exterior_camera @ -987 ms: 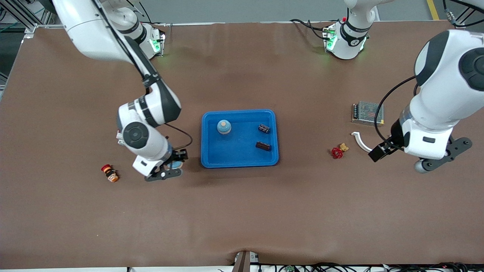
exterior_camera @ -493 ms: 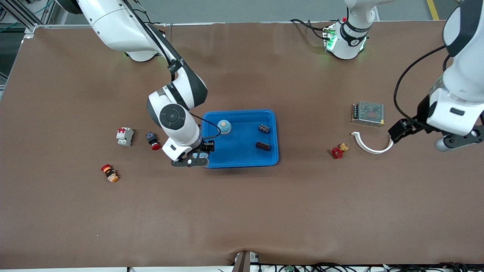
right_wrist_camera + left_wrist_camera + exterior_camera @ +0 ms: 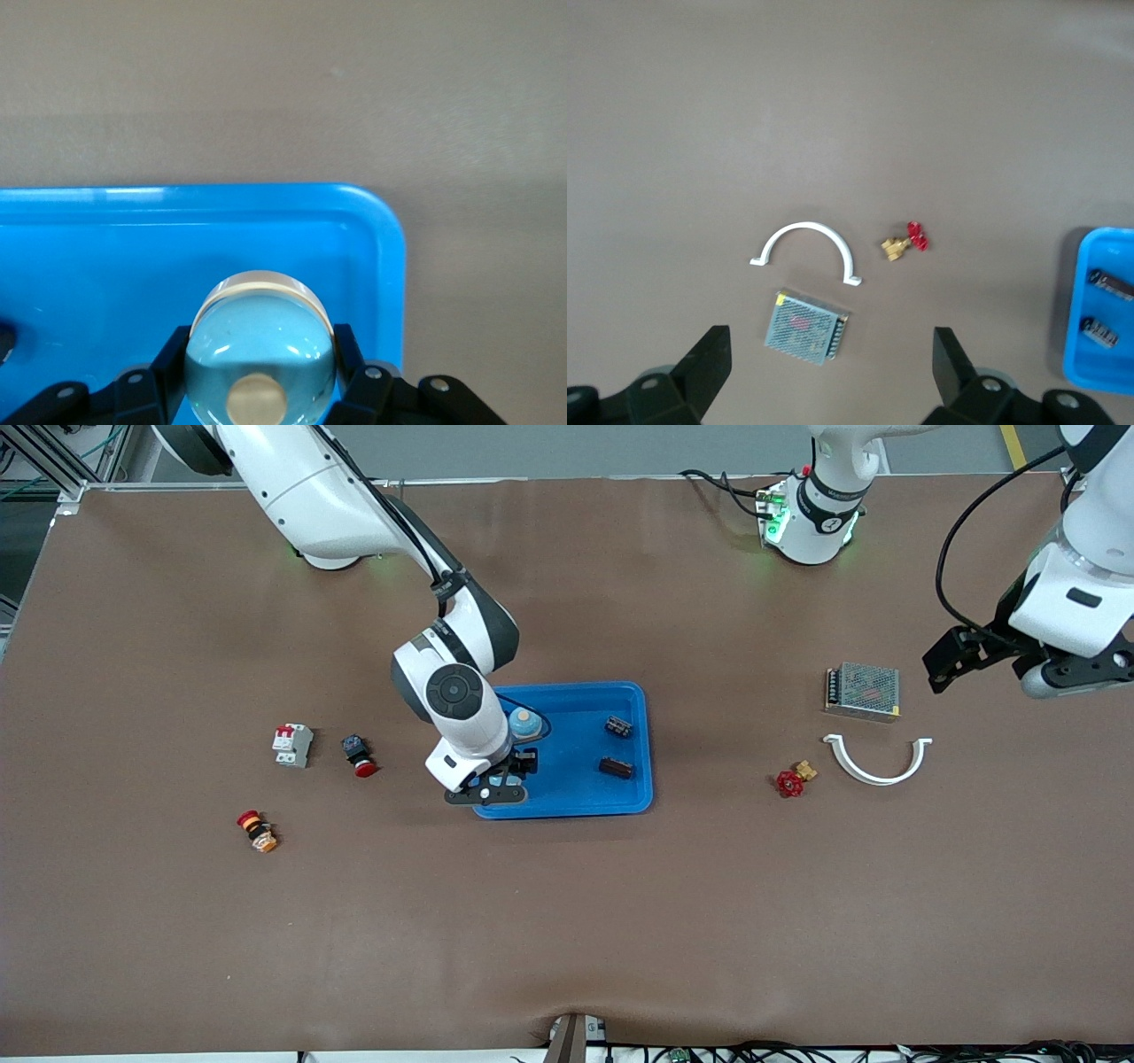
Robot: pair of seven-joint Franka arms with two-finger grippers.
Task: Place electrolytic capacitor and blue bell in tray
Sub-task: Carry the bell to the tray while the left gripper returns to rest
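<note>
1. Front view: I have the right gripper [image 3: 496,786] over the tray [image 3: 633,802], at the corner toward the right arm's end and nearest the camera. A blue bell [image 3: 524,723] already sits in the tray, and two dark electrolytic capacitors [image 3: 618,727] lie in it toward the left arm's end. A second ago this gripper was above the table outside the tray; now it has carried its load across the rim. The circuit breaker [image 3: 291,745] and red pushbutton [image 3: 358,754], hidden then by the arm, show again.

2. Left wrist view: the left gripper [image 3: 833,376] hangs with its fingers spread and empty, high over the mesh-covered power supply [image 3: 804,327], well apart from the tray. It has drawn up toward its base since the earlier frame. This arm is still moving.

3. Right wrist view: the fingers [image 3: 350,372] are clenched on a second blue bell [image 3: 261,350], dome upward, above the tray floor just inside the rim. I judge this the placing step; next I should lower it, then let go, clear of the first bell.
</note>
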